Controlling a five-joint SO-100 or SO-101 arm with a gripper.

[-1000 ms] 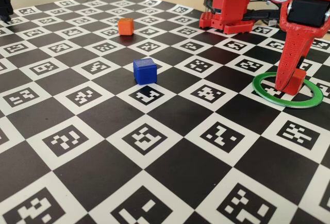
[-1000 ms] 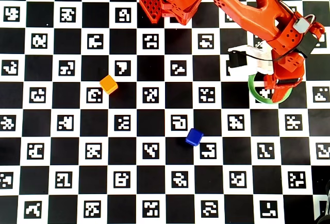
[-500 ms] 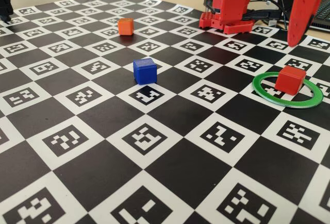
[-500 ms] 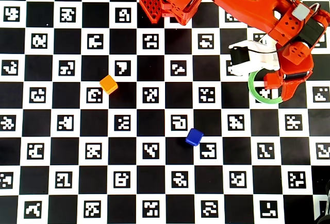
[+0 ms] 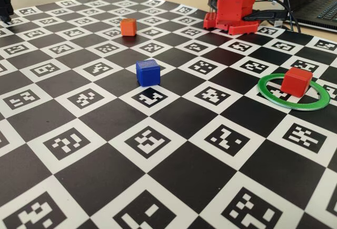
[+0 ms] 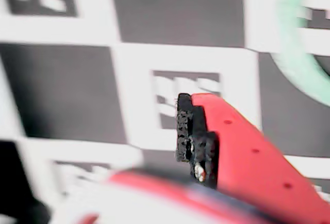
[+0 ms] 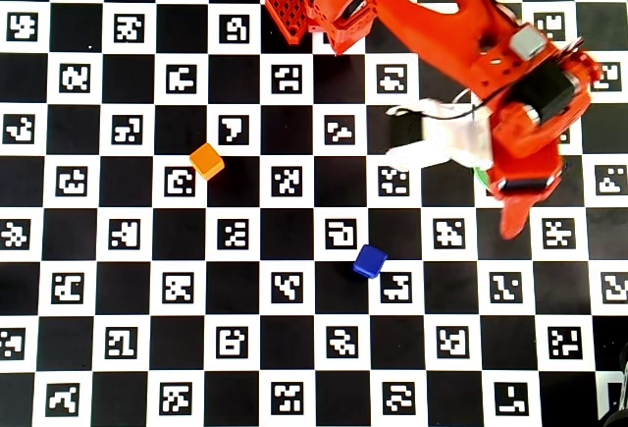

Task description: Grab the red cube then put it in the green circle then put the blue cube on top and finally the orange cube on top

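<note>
Red cube (image 5: pixel 296 80) sits inside the green circle (image 5: pixel 269 95) at right of the fixed view, resting on the checkered marker mat (image 5: pixel 174 171), nothing touching it. Green circle lies flat on the mat; in the wrist view only a blurred arc of it (image 6: pixel 299 64) shows at upper right. Blue cube (image 5: pixel 148 72) stands alone mid-mat, well apart from the ring. Orange cube (image 5: pixel 128 27) is farther back, left of the arm base (image 5: pixel 235 5). In the overhead view the arm (image 7: pixel 461 44) covers the ring and red cube, and the gripper (image 7: pixel 512 216) points down-frame beside them, holding nothing visible. Cannot tell whether the jaws are apart or together; the wrist view is blurred, only one padded finger (image 6: pixel 196 131) clear.
</note>
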